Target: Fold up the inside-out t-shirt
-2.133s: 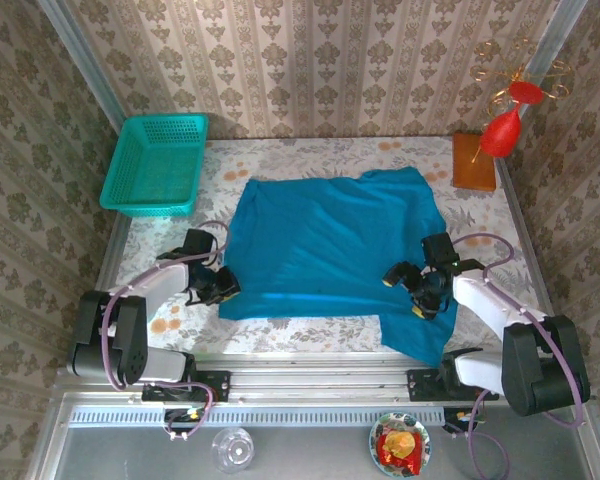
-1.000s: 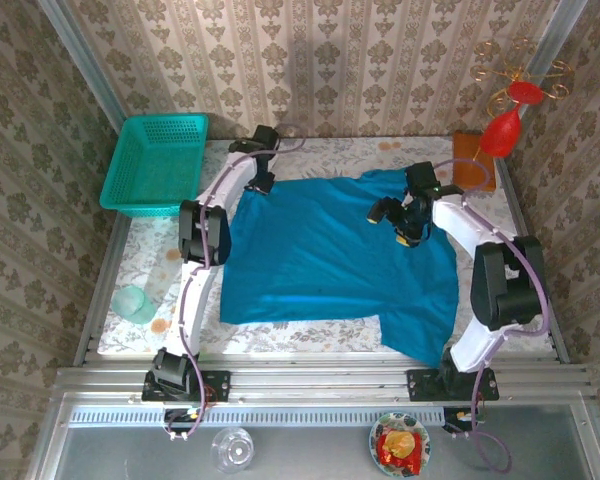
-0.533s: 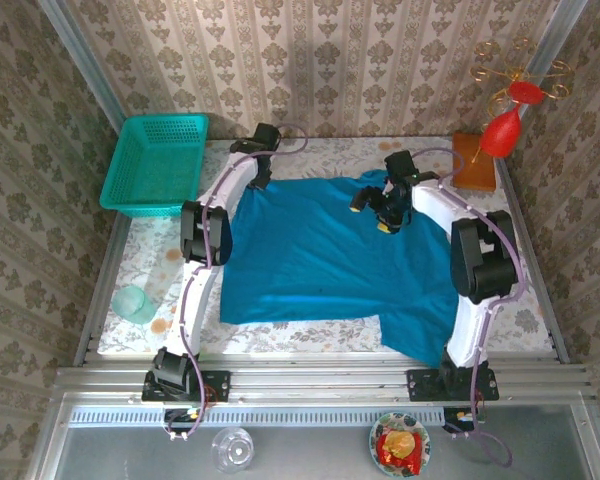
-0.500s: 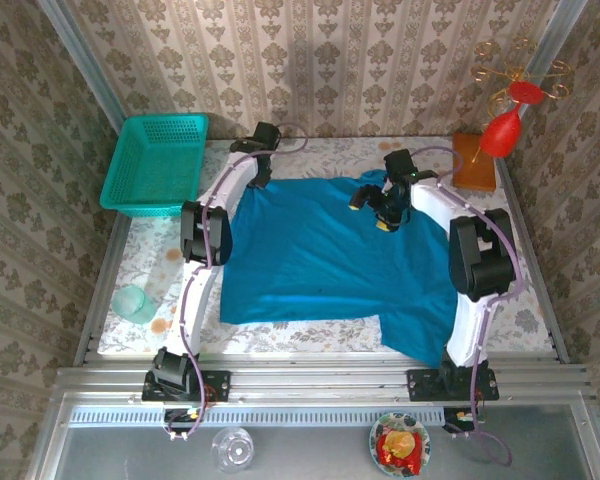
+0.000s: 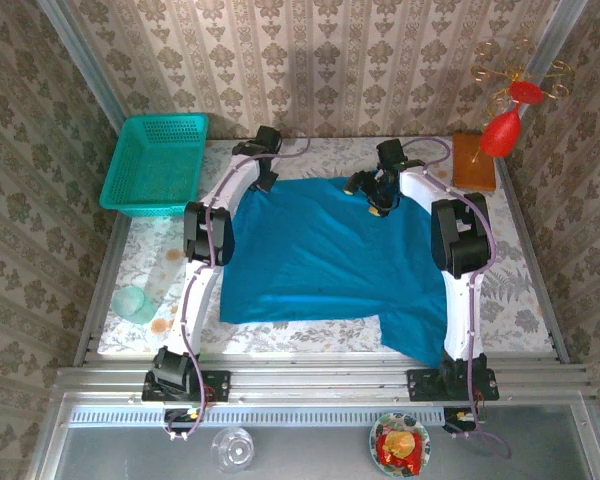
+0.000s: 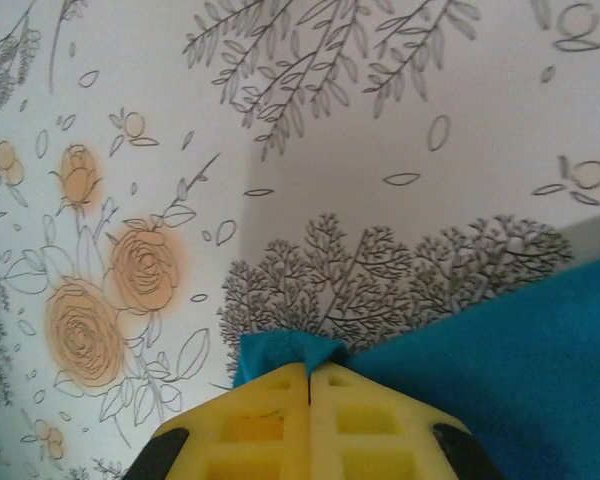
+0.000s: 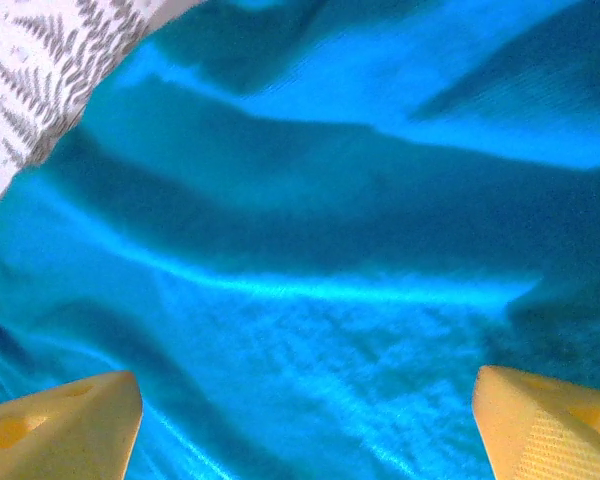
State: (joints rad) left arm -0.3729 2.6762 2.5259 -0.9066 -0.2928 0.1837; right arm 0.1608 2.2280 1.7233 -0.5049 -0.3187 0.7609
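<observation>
The inside-out t-shirt [image 5: 330, 260] lies spread flat over the middle of the table, bright blue, with one flap hanging toward the near right. At its far left corner sits my left gripper [image 5: 264, 184]. In the left wrist view that gripper [image 6: 309, 368] has its yellow fingers pressed together on a small peak of the blue cloth [image 6: 288, 349]. My right gripper [image 5: 377, 197] hovers over the shirt's far edge, right of centre. In the right wrist view it [image 7: 305, 430] stands wide open above rumpled blue cloth [image 7: 310, 200], nothing between its fingers.
A teal mesh basket [image 5: 158, 165] stands at the far left. A brown block [image 5: 473, 162] and a red ornament [image 5: 502, 130] are at the far right. A clear cup [image 5: 133, 303] lies on the floral tablecloth [image 5: 160, 270] at the left edge.
Both arms swung from the near side to the shirt's far edge. The left gripper closed on the far left corner. The right gripper slid left and farther back, staying open.
</observation>
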